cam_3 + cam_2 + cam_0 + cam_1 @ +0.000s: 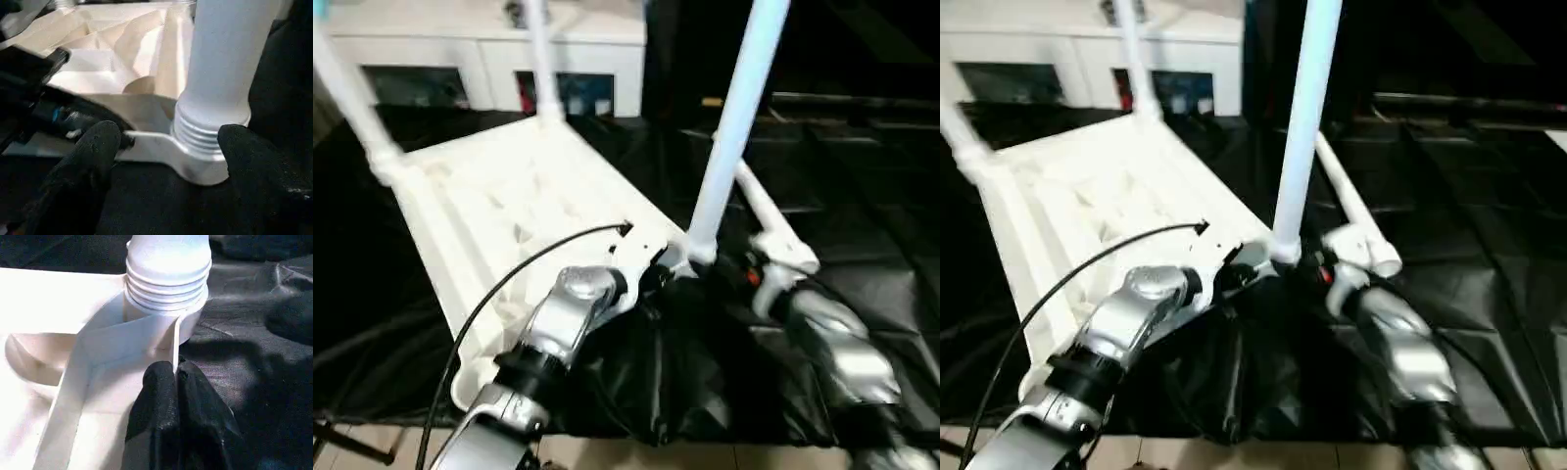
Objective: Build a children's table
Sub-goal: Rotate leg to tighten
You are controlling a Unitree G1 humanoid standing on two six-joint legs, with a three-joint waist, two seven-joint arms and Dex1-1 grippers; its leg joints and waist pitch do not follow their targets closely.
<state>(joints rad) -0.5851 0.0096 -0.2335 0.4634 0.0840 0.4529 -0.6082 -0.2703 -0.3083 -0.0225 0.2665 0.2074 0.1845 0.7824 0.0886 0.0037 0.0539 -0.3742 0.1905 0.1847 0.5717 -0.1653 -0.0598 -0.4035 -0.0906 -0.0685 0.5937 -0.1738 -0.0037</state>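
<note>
You see the table point(499, 196) in smooth white plastic with a slight sheen, its leg point(734, 127) ending in ridged threads point(166, 286). It lies on crinkled black sheeting point(862, 294) that shines faintly. Your forearms point(1126, 318) look like brushed silver metal; the fingers point(93, 147) are matt black, finely textured.

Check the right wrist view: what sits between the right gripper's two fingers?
The threaded base of a leg, seated in the tabletop's corner socket, stands between the right gripper's open fingers.
</note>
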